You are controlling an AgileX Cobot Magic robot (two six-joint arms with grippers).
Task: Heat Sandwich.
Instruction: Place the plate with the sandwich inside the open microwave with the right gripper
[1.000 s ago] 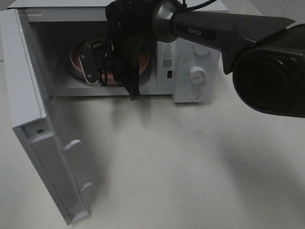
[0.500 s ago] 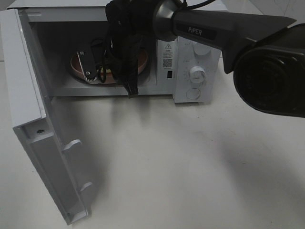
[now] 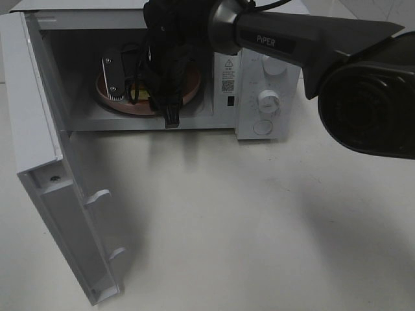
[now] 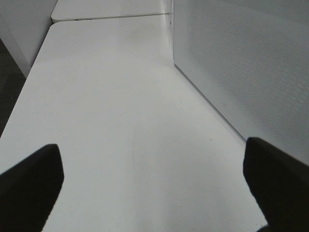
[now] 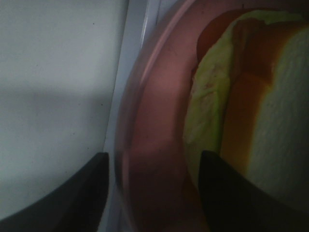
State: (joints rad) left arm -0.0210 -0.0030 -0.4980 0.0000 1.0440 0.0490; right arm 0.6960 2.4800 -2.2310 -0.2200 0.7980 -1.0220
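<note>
The sandwich (image 5: 270,121), white bread with an orange crust and pale green filling, lies on the round pink plate (image 5: 154,121) inside the open microwave (image 3: 269,68). In the exterior high view my right arm hides most of it; only a yellowish sliver of the sandwich (image 3: 139,92) shows on the plate (image 3: 192,87). My right gripper (image 3: 142,103) reaches into the oven's cavity and is open. Its fingers stand either side of the plate's near rim, apart from it, around the right gripper's gap (image 5: 154,193). My left gripper (image 4: 154,188) is open over bare table, holding nothing.
The microwave's door (image 3: 45,168) is swung wide open toward the front left. Its control panel with a round knob (image 3: 267,100) is at the right. The left wrist view shows the white table (image 4: 120,121) beside a perforated white side panel (image 4: 251,72).
My right gripper's jaws have spread apart and let go of the plate's rim. The silver finger has swung up and to the left. The plate now rests in the microwave.
</note>
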